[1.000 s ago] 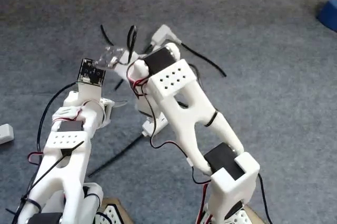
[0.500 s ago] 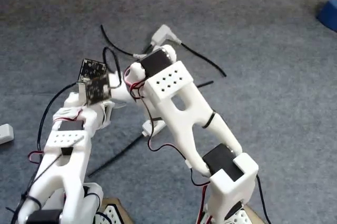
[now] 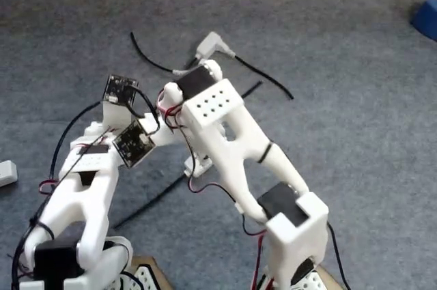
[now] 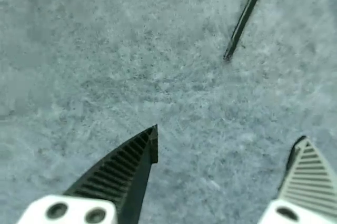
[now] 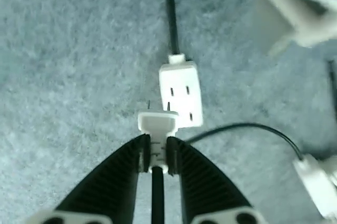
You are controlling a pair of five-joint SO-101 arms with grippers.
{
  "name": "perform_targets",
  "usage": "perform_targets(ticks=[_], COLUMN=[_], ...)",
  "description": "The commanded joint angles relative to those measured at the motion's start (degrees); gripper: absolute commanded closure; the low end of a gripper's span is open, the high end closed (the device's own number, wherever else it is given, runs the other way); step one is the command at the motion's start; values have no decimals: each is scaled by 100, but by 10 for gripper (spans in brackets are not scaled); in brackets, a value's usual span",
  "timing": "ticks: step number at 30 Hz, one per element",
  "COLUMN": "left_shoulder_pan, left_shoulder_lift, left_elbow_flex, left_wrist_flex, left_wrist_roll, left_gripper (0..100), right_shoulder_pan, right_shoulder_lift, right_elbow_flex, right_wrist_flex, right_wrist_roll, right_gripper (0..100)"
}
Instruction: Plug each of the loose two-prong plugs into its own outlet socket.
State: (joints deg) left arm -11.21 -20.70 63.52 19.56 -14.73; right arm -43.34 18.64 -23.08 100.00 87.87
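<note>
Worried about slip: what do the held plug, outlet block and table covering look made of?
Plug: likely moulded white plastic, smooth with crisp edges. Outlet block: apparently the same smooth white plastic. Covering: grey short-pile carpet or felt, fuzzy and matte.

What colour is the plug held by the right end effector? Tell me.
The plug is white; clearest in the right wrist view.

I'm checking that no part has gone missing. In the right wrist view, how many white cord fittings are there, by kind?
Outlet socket block: 1
Two-prong plug, held in the right gripper: 1
White fitting on a black cord, kind unclear: 1
Total: 3
</note>
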Motion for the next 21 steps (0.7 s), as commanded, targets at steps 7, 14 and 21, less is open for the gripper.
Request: perform_targets(ticks=[7, 14, 21], left_shoulder_pan=[31, 40, 40], left_shoulder_lift=[-426, -426, -418], left_elbow_flex=[101, 84, 84], left_wrist_flex=[-79, -79, -79], left_wrist_roll=[18, 18, 18], left_gripper=[617, 619, 620], right_shoulder_pan=[127, 119, 136], right_shoulder_lift=[312, 303, 338], right_elbow_flex=[-101, -110, -391], right_wrist_flex=[-277, -690, -646], right_wrist_roll=[70, -273, -273], right_gripper=[991, 991, 991])
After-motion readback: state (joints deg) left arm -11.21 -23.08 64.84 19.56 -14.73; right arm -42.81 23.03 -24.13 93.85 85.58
